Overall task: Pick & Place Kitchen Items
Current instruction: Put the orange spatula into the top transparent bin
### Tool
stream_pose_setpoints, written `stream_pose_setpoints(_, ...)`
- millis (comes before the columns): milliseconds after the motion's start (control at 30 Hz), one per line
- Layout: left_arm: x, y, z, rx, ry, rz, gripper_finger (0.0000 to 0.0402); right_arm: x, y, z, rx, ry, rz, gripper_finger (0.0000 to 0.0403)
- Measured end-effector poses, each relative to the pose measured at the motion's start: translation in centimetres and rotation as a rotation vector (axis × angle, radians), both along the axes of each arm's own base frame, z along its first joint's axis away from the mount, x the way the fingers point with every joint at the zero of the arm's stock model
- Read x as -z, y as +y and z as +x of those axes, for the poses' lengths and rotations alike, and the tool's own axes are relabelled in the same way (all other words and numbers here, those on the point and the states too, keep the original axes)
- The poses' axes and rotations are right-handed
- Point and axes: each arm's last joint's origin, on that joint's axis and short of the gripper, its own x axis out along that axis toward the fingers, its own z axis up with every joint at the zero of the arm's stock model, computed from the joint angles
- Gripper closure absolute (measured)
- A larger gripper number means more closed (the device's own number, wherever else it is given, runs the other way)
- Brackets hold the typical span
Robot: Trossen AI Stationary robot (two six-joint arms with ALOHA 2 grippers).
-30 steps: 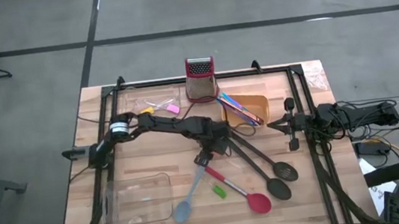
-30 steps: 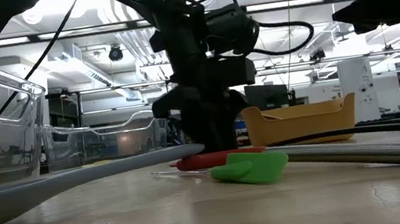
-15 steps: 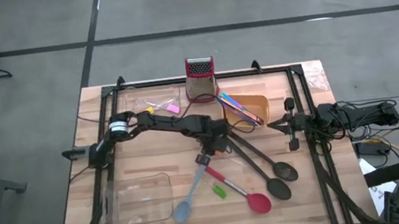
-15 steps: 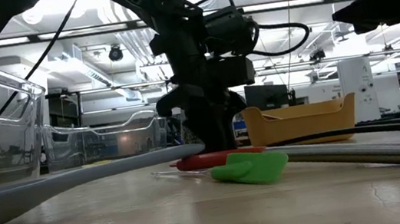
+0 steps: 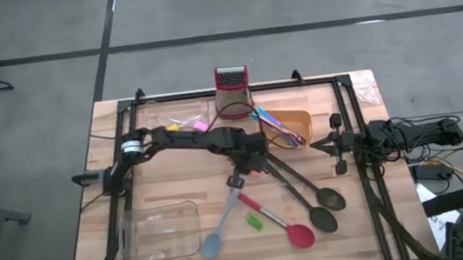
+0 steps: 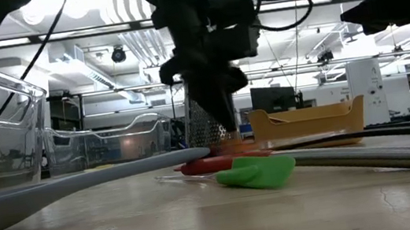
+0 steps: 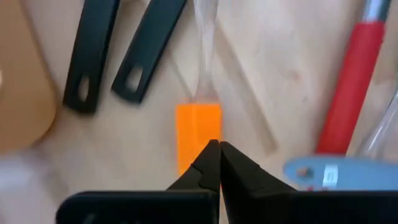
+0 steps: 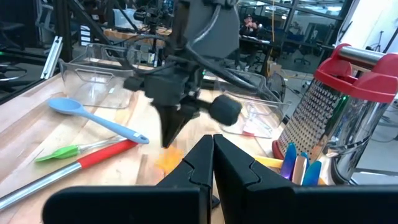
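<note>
My left gripper [image 7: 214,149] is shut and hangs above a small orange-headed spatula [image 7: 198,130] that lies flat on the table's middle; the right wrist view shows the spatula [image 8: 169,160] under its tips. A black slotted spoon, a solid black spoon, a red-headed spoon [image 5: 300,236], a grey-blue spatula [image 5: 212,244] and a green block [image 5: 253,222] lie toward the near edge. Thin coloured sticks [image 5: 275,128] lean in the orange bowl. My right gripper [image 8: 212,142] is shut and empty at the table's right edge [image 5: 336,144].
The red-topped grater [image 5: 231,91] stands at the far edge beside the orange bowl [image 5: 297,125]. One clear tray [image 5: 160,230] sits near left, another [image 5: 173,119] far left with a pink block [image 5: 201,125]. The black spoon handles [image 7: 93,56] lie close to the orange-headed spatula.
My left gripper has gone up from the table, its shut tips now clear above the utensils, and a little toward the far edge. The things on the table have stayed in place.
</note>
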Motion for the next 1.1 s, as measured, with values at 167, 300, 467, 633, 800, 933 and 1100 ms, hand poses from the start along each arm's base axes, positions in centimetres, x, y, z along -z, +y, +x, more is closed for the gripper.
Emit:
stream_pose_setpoints(167,-1.9,0.3,-1.0,-0.043,-0.005,0.02,0.0399,0.0,0.0,0.0,0.001,0.004,0.0,0.0394)
stream_pose_setpoints(300,-2.2,0.4,-0.8,-0.049,-0.036,0.018,0.0395,0.0,0.0,0.0,0.001,0.004,0.0,0.0394)
stream_pose_setpoints(467,-1.9,0.4,-0.2,-0.051,-0.101,0.006,0.0342,0.0,0.0,0.0,0.0,0.004,-0.001,0.0394)
stream_pose_setpoints(633,-0.4,0.2,-0.3,-0.022,-0.102,-0.04,0.0256,0.0,0.0,0.0,0.001,0.004,0.0,0.0394)
stream_pose_setpoints(800,0.9,0.2,0.0,-0.035,-0.167,-0.046,0.0185,0.0,0.0,0.0,0.001,0.005,0.0,0.0394)
stream_pose_setpoints(933,2.0,0.5,-0.3,-0.041,-0.175,-0.045,0.0166,0.0,0.0,0.0,0.0,0.005,0.0,0.0394)
stream_pose_setpoints(1100,4.2,1.1,-0.9,-0.049,-0.19,-0.061,0.0165,0.0,0.0,0.0,0.001,0.005,0.0,0.0394)
